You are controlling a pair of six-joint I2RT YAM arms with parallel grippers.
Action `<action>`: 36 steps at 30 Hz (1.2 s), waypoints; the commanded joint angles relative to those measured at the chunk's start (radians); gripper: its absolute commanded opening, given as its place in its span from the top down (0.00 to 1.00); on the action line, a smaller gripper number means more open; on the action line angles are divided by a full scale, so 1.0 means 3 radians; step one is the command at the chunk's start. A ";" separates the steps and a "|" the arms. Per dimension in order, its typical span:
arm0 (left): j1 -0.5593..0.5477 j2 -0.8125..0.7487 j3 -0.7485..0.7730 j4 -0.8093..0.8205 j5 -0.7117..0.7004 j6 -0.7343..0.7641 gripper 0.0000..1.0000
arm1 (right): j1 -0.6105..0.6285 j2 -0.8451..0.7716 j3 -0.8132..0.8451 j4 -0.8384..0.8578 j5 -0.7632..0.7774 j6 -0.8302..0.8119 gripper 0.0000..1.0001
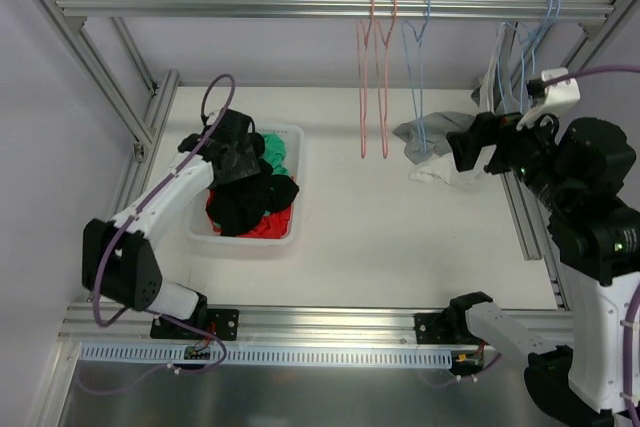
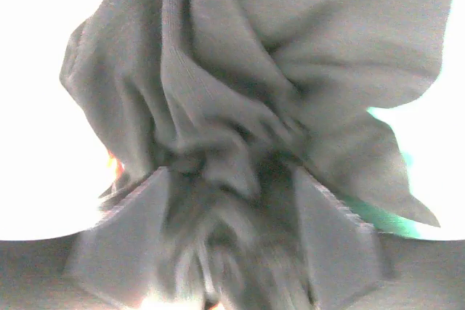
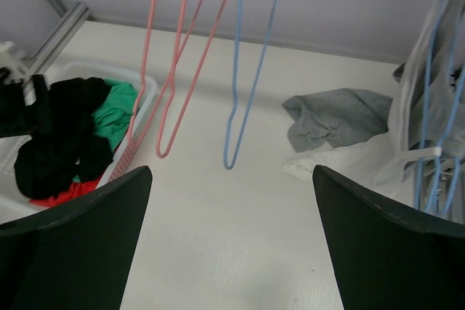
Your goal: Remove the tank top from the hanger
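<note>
Two grey fingers [image 2: 131, 245] of the left gripper [image 2: 231, 172] fill the near view. They stand apart, with dark grey cloth [image 2: 240, 92] bunched in the gap. It is blurry down there, so I cannot tell if the cloth touches them. This gripper hangs over a white bin [image 1: 297, 182] on the left of the table [image 1: 400, 237]. Black, green and red clothes are piled in the bin. The right gripper [image 3: 232, 252] is wide open and has hold of nothing. It sits up in the air near the right end of the rail [image 1: 300, 5]. The white tank top [image 3: 404, 99] hangs there on a blue hanger [image 3: 429, 107], just beside that gripper. Under it, a grey cloth [image 3: 334, 117] and a white cloth [image 3: 327, 161] lie touching on the table. Two pink hangers [image 1: 362, 97] and one more blue hanger [image 3: 229, 159] hang bare in the middle of the rail.
</note>
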 commanded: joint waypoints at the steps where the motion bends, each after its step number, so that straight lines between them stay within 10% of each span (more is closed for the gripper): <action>1: 0.0002 -0.0605 0.0017 0.0001 0.0283 0.0021 0.26 | -0.0090 0.0431 0.0443 -0.0245 0.0441 -0.0151 0.01; 3: 0.0002 -0.0953 0.0001 0.0001 0.0451 0.0036 0.01 | -0.0187 0.0625 0.0744 -0.0286 0.0589 -0.0273 0.01; 16: -0.0049 -0.2293 -0.0100 0.0001 0.1980 0.0521 0.01 | -0.1097 0.2016 0.1819 -0.0297 0.0513 -0.0539 0.17; 36: -0.0059 -0.2826 -0.1067 0.0047 0.1796 0.0947 0.01 | -0.1256 0.2405 0.1809 -0.0246 0.0309 -0.0632 0.39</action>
